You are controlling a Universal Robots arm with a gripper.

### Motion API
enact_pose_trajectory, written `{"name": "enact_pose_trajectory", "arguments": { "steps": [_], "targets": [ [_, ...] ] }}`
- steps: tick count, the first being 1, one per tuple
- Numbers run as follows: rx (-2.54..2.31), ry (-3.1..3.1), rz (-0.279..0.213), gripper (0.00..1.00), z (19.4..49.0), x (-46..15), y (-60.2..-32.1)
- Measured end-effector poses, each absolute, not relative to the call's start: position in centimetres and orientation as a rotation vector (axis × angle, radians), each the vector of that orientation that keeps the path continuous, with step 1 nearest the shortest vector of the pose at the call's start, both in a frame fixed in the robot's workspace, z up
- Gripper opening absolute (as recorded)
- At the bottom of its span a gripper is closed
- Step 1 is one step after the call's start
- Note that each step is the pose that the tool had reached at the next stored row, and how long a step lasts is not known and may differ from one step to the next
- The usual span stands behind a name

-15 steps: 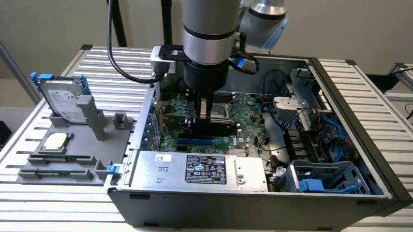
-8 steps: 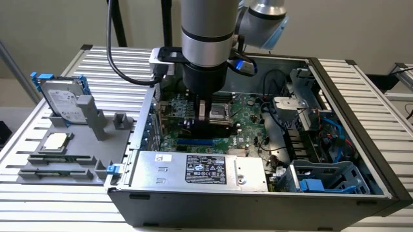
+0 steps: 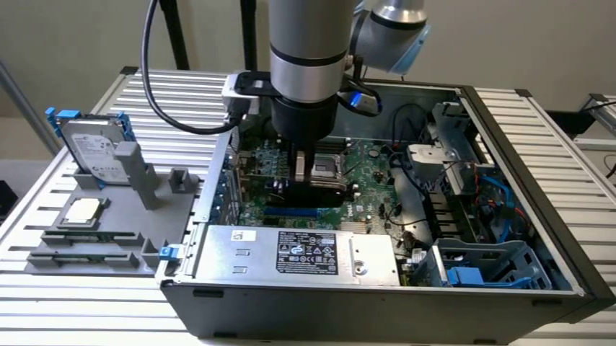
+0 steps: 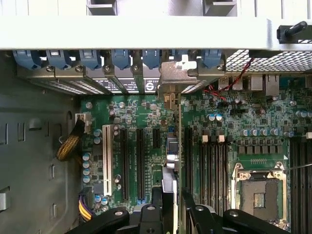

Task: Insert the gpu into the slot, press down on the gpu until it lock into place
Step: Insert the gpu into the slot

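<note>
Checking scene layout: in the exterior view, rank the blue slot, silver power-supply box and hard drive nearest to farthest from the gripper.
From the gripper:
1. blue slot, just beneath it.
2. silver power-supply box, nearer the camera.
3. hard drive, outside the case, exterior view's left.

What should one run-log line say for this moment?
hand: shut on gpu | gpu: upright, just over slot | seated: cannot tell | place: inside open computer case
</note>
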State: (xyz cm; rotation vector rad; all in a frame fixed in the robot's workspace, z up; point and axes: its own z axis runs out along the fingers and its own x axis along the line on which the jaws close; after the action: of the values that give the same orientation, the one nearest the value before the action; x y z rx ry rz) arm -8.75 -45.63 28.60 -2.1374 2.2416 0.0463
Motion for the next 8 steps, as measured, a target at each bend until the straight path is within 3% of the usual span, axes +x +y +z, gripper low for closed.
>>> {"name": "enact_pose_trajectory", "arguments": {
  "steps": [8],
  "targets": [
    [-2.127,2.252,0.045,0.26,28.38,-8.76,-45.53]
  ]
}}
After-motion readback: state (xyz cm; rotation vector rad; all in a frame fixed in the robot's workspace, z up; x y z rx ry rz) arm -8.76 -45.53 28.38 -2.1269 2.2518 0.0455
